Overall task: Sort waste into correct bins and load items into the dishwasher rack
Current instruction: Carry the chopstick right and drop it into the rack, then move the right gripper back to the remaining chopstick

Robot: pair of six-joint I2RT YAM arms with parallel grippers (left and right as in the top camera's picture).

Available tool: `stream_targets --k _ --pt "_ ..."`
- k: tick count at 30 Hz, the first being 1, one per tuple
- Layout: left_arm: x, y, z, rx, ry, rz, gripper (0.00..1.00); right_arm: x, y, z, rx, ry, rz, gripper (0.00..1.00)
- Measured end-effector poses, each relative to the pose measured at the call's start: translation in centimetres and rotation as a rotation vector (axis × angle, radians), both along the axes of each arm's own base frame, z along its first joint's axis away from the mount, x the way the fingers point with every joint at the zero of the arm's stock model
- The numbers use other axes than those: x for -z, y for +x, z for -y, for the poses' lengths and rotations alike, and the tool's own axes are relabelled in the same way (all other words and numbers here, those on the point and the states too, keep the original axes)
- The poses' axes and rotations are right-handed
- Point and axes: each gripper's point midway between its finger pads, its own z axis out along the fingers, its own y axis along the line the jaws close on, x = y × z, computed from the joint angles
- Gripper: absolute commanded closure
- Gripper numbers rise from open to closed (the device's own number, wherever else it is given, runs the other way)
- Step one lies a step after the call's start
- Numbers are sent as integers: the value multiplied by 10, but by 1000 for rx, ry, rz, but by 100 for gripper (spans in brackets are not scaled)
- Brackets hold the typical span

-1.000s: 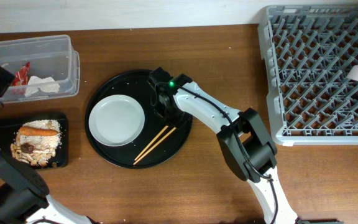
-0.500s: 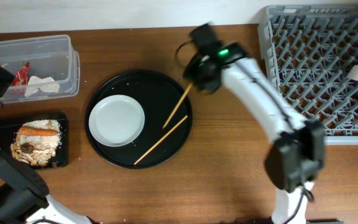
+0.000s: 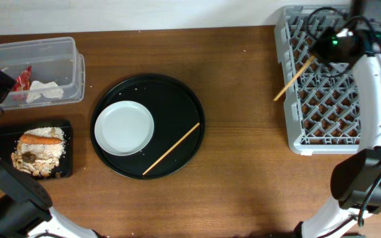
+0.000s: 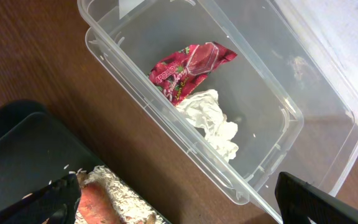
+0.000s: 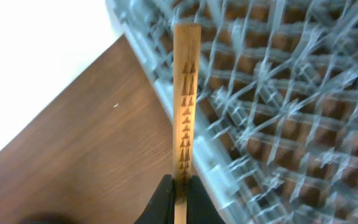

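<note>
The right gripper (image 5: 179,188) pinched one chopstick (image 5: 186,93) over the edge of the dishwasher rack (image 3: 336,112), while the left gripper (image 4: 182,200) hung spread wide above the clear tub (image 4: 263,93).

- A dark brown wood-grain bench (image 3: 243,152) fills nearly the whole overhead view, from left to right.
- A plain white strip (image 3: 144,13) runs along its far edge; whether it is a wall or a ledge cannot be told.
- The light is even, and shadows on the wood are soft.

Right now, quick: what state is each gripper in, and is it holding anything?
Left gripper: open, holding nothing.
Right gripper: closed on one chopstick.
</note>
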Motion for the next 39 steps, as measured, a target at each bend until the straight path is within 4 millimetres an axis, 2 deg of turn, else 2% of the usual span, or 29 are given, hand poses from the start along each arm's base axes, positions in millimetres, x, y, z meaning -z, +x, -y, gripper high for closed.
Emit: stream_targets --k 4,12,15,20,22,28,32,34,37,39 --pt "0 0 0 0 0 0 0 -5 3 18 -153 -151 27 96" --pt "0 0 0 0 0 0 0 -3 5 20 -405 -349 26 96" --pt "0 0 0 0 0 0 1 10 8 21 -450 -367 0 96" --pt "0 0 0 0 0 0 1 45 15 17 -500 -328 -52 93" --pt "0 0 0 0 0 0 1 50 17 13 -516 -314 -52 84" --pt "0 0 0 0 0 0 1 51 17 1 -552 -304 -46 45" --pt "0 0 0 0 0 0 0 51 17 -4 -530 -271 -45 41" --pt "0 0 0 0 0 0 1 51 17 -10 -514 -226 -39 35" --pt "0 0 0 0 0 0 1 45 17 -25 -494 -106 -6 34" --pt "0 0 0 -1 0 0 1 32 19 -40 -484 -1 30 22"
